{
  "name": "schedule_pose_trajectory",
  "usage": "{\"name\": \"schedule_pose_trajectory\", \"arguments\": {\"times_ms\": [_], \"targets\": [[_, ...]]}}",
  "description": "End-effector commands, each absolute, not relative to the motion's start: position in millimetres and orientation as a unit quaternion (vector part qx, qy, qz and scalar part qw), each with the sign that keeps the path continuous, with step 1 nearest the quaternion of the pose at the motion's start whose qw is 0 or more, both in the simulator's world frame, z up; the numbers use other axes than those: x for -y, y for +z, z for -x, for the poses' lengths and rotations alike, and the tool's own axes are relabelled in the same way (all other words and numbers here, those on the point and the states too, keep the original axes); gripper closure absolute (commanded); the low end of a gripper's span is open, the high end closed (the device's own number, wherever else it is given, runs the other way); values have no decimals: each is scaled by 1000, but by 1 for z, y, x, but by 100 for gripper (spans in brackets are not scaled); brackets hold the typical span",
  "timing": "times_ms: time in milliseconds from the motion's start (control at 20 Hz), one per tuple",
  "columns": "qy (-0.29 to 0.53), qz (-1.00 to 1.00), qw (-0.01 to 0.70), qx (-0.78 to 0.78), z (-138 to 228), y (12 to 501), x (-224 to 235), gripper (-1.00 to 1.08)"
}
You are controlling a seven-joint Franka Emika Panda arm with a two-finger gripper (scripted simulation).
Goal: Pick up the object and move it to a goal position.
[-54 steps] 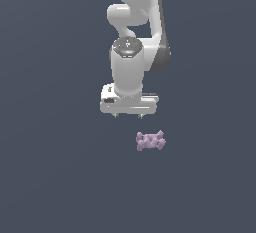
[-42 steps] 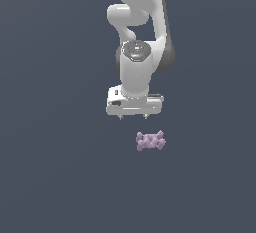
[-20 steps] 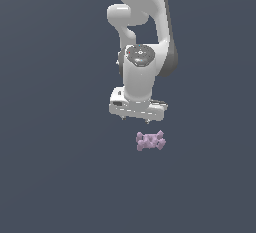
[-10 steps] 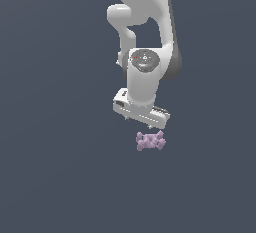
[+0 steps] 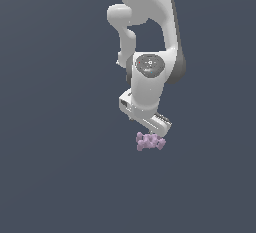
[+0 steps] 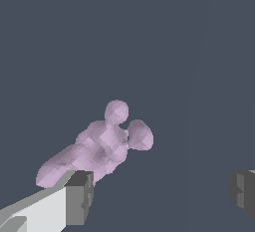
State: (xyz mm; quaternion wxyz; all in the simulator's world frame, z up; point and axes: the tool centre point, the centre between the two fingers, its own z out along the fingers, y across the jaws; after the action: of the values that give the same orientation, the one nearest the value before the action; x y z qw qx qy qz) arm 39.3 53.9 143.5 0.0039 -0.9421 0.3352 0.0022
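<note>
Just beneath the spread white tool lies the knobbly, matte pinkish-purple object.

A plain dark grey-blue floor carries one lumpy pinkish-purple object.

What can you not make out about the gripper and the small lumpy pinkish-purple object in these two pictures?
- Exterior view: the white gripper body hides its fingertips and part of the pinkish-purple lumpy object.
- Wrist view: the frame edge crops the right dark finger pad; the left one covers the object's near end.
- Contact: unclear in either view.
</note>
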Motion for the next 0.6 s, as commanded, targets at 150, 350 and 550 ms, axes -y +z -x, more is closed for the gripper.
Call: {"name": "schedule_pose_trajectory", "arguments": {"times_ms": [150, 350, 550], "targets": [[3, 916, 3, -401, -44, 140, -61, -92], [3, 895, 3, -446, -48, 137, -66, -92], [3, 871, 2, -490, -51, 135, -71, -92]]}}
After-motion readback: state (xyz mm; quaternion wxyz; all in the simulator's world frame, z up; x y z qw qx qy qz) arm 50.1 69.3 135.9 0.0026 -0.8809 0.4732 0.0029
